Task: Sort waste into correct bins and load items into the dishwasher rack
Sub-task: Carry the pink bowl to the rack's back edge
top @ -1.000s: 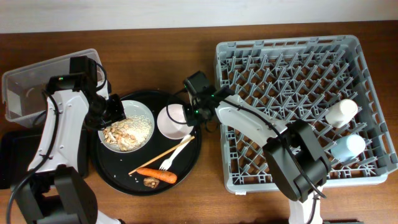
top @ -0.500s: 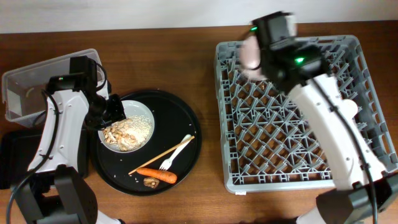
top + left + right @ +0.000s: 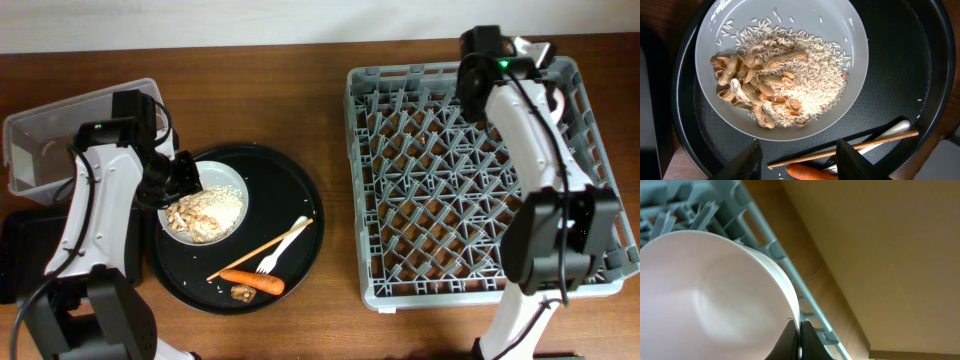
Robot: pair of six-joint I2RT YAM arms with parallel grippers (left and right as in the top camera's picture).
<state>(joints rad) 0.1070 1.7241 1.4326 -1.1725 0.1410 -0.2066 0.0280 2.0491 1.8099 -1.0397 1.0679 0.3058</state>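
Right gripper (image 3: 799, 331) of mine clamps the small pink bowl (image 3: 715, 295) by its rim at the dishwasher rack (image 3: 440, 200), upper right of the overhead frame.

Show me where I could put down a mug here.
Bare wood runs between the round tray and the grey rack, and behind the tray along the far edge. The rack's left and middle are unfilled. Crowded: the tray, with plate, fork and carrot, and the rack's far edge, where the right tool holds a bowl.

On my wooden table (image 3: 250, 60): grey rack (image 3: 357, 200) beneath my right pincer (image 3: 799, 334), round black tray (image 3: 292, 192) beneath my left pincer (image 3: 797, 159), clear tub (image 3: 40, 140) and flat black tray (image 3: 20, 250) to its left.
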